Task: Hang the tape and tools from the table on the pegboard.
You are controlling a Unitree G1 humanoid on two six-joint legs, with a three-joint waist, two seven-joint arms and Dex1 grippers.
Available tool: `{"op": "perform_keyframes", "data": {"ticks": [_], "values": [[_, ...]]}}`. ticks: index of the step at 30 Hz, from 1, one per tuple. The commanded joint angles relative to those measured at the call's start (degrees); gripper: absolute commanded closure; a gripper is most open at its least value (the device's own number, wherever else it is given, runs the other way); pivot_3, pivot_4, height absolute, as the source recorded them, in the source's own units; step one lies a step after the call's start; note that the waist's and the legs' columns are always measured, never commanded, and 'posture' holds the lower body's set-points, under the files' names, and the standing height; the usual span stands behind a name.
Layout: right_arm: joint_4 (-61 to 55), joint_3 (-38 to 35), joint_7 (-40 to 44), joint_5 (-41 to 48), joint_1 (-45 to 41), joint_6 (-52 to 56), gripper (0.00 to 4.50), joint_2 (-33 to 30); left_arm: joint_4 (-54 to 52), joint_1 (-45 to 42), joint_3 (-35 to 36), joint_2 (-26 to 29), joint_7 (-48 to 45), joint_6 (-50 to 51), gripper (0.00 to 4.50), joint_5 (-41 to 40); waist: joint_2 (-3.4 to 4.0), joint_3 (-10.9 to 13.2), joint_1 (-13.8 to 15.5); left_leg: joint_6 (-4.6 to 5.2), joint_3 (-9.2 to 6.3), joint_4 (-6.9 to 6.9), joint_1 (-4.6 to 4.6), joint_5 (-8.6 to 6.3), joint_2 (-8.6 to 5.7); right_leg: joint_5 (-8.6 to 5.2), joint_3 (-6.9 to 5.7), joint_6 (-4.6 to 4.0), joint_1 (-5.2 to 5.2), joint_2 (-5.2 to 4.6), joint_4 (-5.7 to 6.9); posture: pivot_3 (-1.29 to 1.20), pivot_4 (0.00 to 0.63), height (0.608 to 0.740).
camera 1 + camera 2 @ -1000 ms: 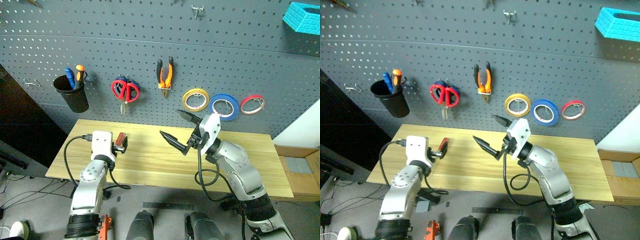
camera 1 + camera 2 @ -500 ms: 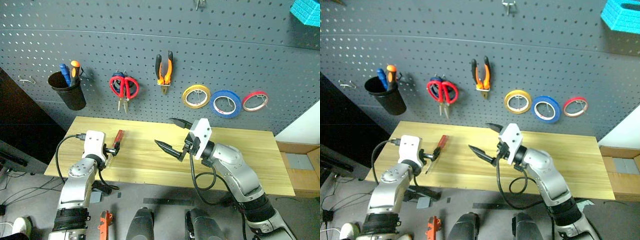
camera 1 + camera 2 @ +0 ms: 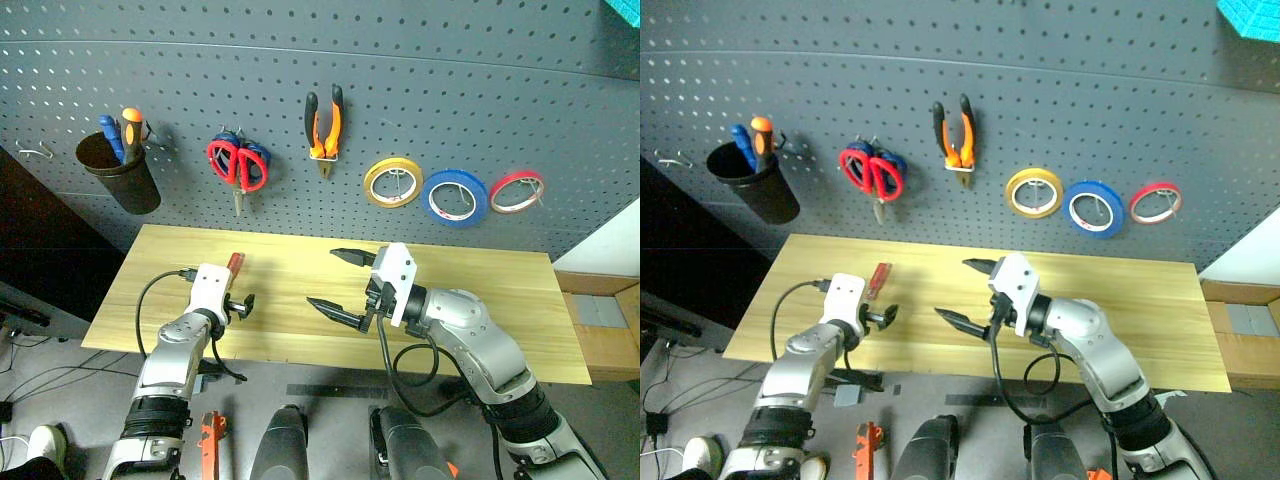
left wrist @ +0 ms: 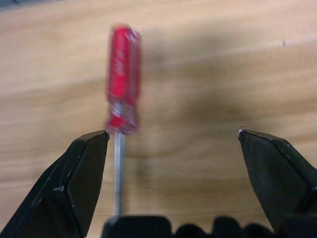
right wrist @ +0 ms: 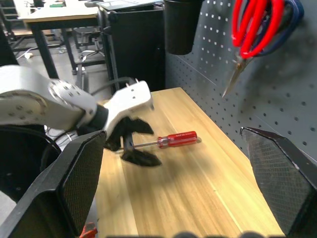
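Hanging at far left on the pegboard [image 3: 480,90] is a black cup [image 3: 118,180] with a blue-handled and an orange-handled screwdriver in it. Next come red-handled scissors [image 3: 232,165] hung over blue-handled scissors [image 3: 256,153], then the orange-and-black pliers [image 3: 324,122], a yellow tape roll [image 3: 392,183], the blue tape [image 3: 453,196] and a thin red roll [image 3: 516,190], each on a hook.

Below, on the light wood table [image 3: 480,300], the left gripper [image 3: 243,305] hovers low near the left end, jaws spread wide and empty. The red-handled screwdriver [image 4: 121,79] lies flat on the wood just ahead of it; in the left wrist view its shaft runs back close beside one finger [image 4: 81,168], contact unclear.

Right gripper [image 3: 332,283] sits over the table's middle, pointing toward the left arm, fingers wide apart, holding nothing. It is well apart from the screwdriver.
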Motion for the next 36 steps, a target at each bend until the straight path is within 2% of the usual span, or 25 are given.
{"op": "perform_keyframes", "data": {"ticks": [1, 8, 17, 29, 36], "values": [[-2.75, -0.24, 0.00, 0.27, -0.67, 0.71, 0.00, 0.21, 1.55, -1.44, 0.22, 0.45, 0.95, -1.60, 0.04, 1.02, 0.00, 0.28, -0.11, 0.00, -0.01, 0.00, -0.06, 0.00, 0.00, 0.00, -0.01, 0.00, -0.03, 0.00, 0.00, 0.10, 0.304, 0.740], [-2.48, -0.54, -0.06, 1.30, -2.26, 3.42, 0.00, 1.19, 10.23, -7.76, 0.31, 0.89, 1.73, -5.17, 0.04, 2.12, -0.01, 1.37, -0.27, -0.01, -0.07, 0.05, -0.26, -0.01, -0.02, 0.01, -0.05, 0.00, -0.19, -0.02, -0.01, 0.09, 0.327, 0.740], [-1.34, -1.19, -0.53, 1.10, -3.38, 3.94, 0.00, 2.73, 14.13, -10.87, 0.98, 2.92, 1.33, -7.65, 0.04, 2.10, -0.09, 2.21, -1.12, -0.03, -0.12, 0.05, -0.69, -0.01, -0.01, 0.15, -0.12, -0.24, -0.59, -0.03, 0.01, 0.09, 0.339, 0.740], [-0.01, -1.37, -1.22, 0.71, -3.88, 3.09, 0.00, 3.86, 0.88, -2.47, 0.53, 2.54, 1.41, 1.21, 0.04, 1.34, -0.04, 2.40, -1.14, -0.05, -0.10, 0.05, -0.88, -0.01, 0.00, 0.14, -0.10, -0.23, -0.80, -0.05, 0.03, 0.10, 0.342, 0.740], [0.57, -1.91, -1.36, 0.67, -4.17, 2.99, 0.00, 3.94, -0.38, -2.28, 1.70, 4.25, 0.47, 3.11, 0.04, 1.00, -0.05, 2.42, -1.14, -0.05, -0.10, 0.05, -0.89, -0.01, -0.01, 0.13, -0.10, -0.22, -0.80, -0.05, 0.02, 0.10, 0.341, 0.740]]}}
